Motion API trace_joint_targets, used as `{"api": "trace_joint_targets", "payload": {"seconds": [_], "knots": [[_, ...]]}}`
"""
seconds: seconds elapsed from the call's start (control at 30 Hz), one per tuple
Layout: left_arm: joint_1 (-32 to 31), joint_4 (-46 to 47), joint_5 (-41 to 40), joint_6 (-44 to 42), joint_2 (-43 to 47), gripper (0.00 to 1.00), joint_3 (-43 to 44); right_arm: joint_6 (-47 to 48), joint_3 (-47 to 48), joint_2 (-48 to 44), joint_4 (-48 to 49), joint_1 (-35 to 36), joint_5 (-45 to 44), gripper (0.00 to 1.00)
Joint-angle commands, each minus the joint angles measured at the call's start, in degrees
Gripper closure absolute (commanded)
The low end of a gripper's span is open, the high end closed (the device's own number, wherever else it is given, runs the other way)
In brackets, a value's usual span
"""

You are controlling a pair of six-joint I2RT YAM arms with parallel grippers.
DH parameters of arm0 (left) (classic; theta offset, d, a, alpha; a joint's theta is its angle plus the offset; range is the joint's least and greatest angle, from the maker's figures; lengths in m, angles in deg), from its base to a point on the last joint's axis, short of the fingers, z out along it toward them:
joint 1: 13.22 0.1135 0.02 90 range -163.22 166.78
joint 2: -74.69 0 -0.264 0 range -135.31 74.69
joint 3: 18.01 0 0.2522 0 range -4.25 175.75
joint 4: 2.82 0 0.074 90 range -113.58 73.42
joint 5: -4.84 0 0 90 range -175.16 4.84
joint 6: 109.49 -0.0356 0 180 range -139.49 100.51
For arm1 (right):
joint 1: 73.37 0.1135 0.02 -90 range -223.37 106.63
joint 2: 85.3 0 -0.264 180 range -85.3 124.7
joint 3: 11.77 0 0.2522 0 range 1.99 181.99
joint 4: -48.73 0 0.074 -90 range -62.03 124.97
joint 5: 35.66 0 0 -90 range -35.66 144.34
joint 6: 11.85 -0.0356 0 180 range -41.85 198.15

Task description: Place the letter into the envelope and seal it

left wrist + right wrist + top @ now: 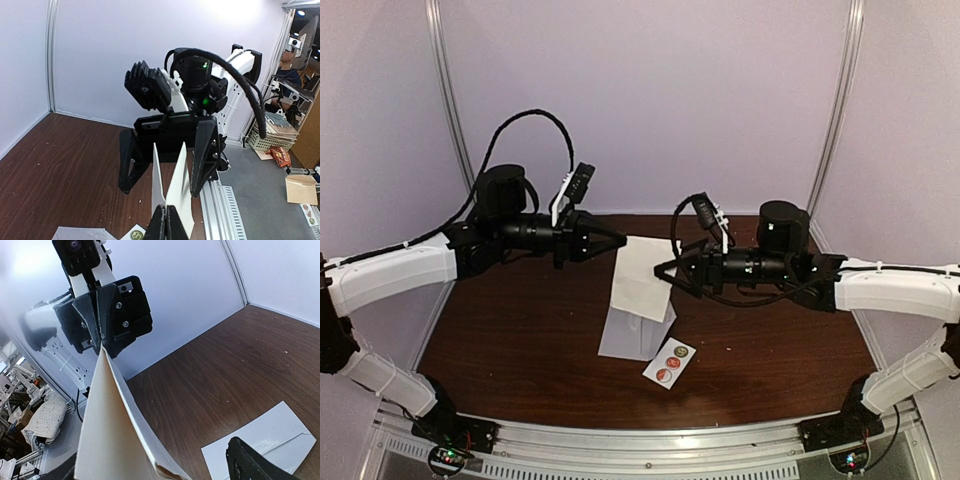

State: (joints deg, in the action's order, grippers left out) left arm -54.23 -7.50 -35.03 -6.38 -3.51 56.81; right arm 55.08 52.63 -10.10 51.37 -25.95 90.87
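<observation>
Closest to the arm bases, a little strip of round stickers (670,364) is lying on the dark wood tabletop (520,340). The envelope (635,335) is lying flat just beside it, roughly centred between the two arms, with nothing gripping it.

Right above that, the letter (642,275) is hanging in the air as a white sheet. The left end effector (618,241) is pinching its top edge with the jaws fully closed on the paper. The right end effector (663,278) is sitting at the opposite side with its jaws spread wide and the sheet running between them, so I'm reading it as not gripping anything.

Handling-wise, I'm guessing the envelope is going to be a pain: super light, thin and floppy, and probably sliding around on that smooth wood the moment anything nudges it. I'm thinking the sane approach is pinning the body down with one end effector and taking the triangular flap by its free edge with the other. Grabbing it mid-panel is likely just creasing it or squeezing the pocket shut
</observation>
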Motion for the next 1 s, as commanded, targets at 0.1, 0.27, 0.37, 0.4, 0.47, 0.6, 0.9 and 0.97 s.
{"api": "trace_joint_targets", "payload": {"seconds": [0.1, 0.27, 0.37, 0.4, 0.47, 0.6, 0.9, 0.97], "knots": [[1.5, 6.4, 4.1, 3.2, 1.5, 1.0, -1.3, -2.8, 2.0, 3.0, 6.7, 1.5, 4.4, 0.34], [1.9, 6.4, 3.1, 3.2, 1.5, 1.0, -1.6, -4.6, 2.1, 3.2, 9.3, 1.6, 5.6, 0.74], [1.9, 5.9, 1.7, 3.0, 1.4, 1.0, -1.7, -5.1, 2.5, 2.9, 9.0, 1.5, 4.4, 1.0], [1.9, 5.6, 1.4, 2.8, 1.2, 0.93, -1.7, -5.1, 2.7, 2.7, 8.6, 1.5, 4.0, 1.0], [1.9, 4.9, 1.0, 2.4, 0.7, 0.73, -1.5, -5.2, 3.2, 2.3, 7.9, 1.5, 2.9, 1.0], [1.9, 2.4, 1.1, 1.1, -1.2, 0.52, -0.6, -5.2, 4.8, 1.7, 5.9, 1.2, 1.2, 1.0], [1.8, 1.7, 2.1, 0.8, -2.8, 0.66, -0.1, -5.2, 6.2, 1.3, 3.8, 0.0, 1.7, 1.0], [1.8, 1.9, 2.2, 0.8, -2.9, 0.74, -0.2, -4.9, 6.7, 1.7, 2.8, 0.0, 2.1, 1.0]]}}
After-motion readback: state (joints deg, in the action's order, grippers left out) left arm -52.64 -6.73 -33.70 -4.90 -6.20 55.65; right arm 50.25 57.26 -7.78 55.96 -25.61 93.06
